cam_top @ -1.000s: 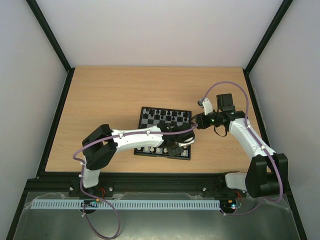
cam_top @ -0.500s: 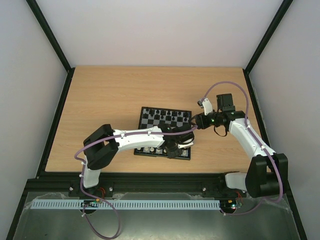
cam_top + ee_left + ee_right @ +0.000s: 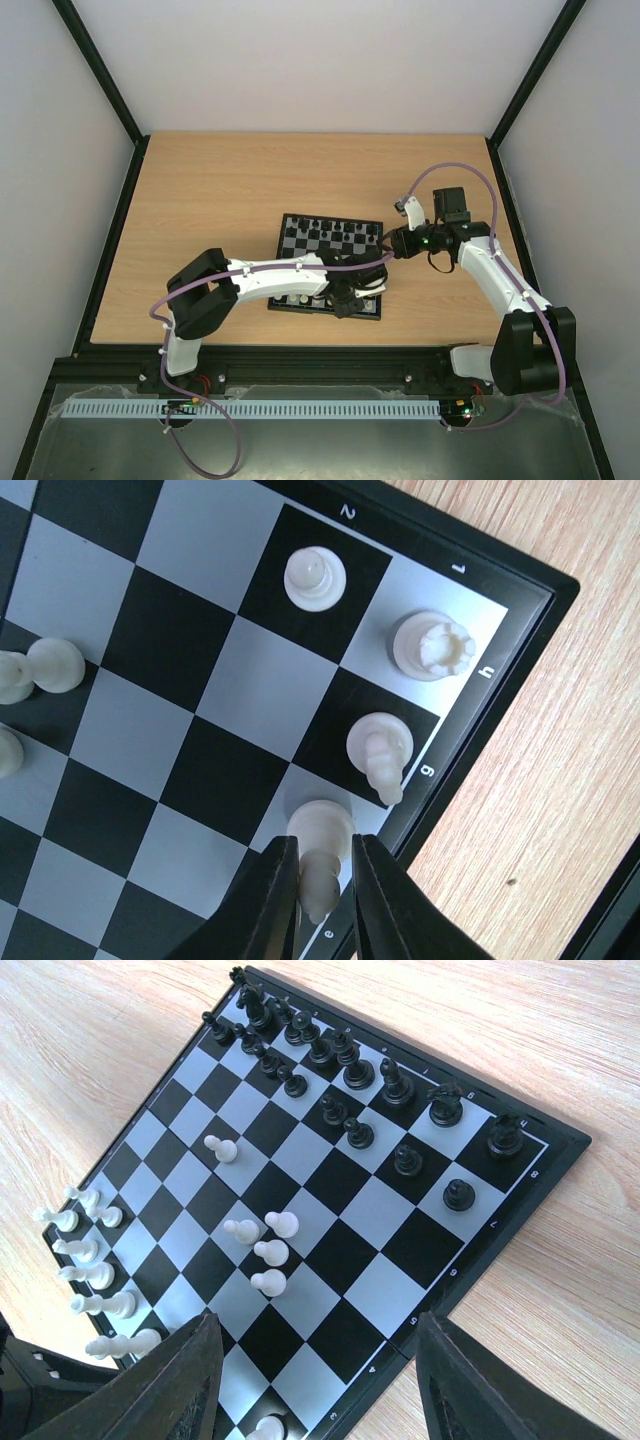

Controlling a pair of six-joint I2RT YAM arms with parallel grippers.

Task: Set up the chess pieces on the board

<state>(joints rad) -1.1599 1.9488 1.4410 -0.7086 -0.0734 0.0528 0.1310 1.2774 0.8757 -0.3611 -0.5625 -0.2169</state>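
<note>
The board (image 3: 330, 217) lies mid-table; black chess pieces (image 3: 330, 1070) line its far side. Cream-white pawns (image 3: 268, 1253) stand loosely in the middle, and more white pieces (image 3: 90, 1275) along the near row. My left gripper (image 3: 345, 303) hovers low over the board's near right corner. Its jaws (image 3: 323, 842) flank a white piece (image 3: 320, 825) standing on a pale edge square, with a thin gap showing on one side. Beside that piece stand a white knight (image 3: 380, 748), a rook (image 3: 432, 645) and a pawn (image 3: 315, 577). My right gripper (image 3: 318, 1318) hangs wide open above the board's right edge (image 3: 455, 1273), holding nothing.
The wooden table (image 3: 200, 200) is enclosed by white walls and a black frame. The two arms nearly meet over the board's right side. The board's rim (image 3: 520, 640) sits just inside bare wood to its right.
My left gripper shifted slightly left along the near row and its jaws have parted a little around the white piece. The right arm has not moved.
</note>
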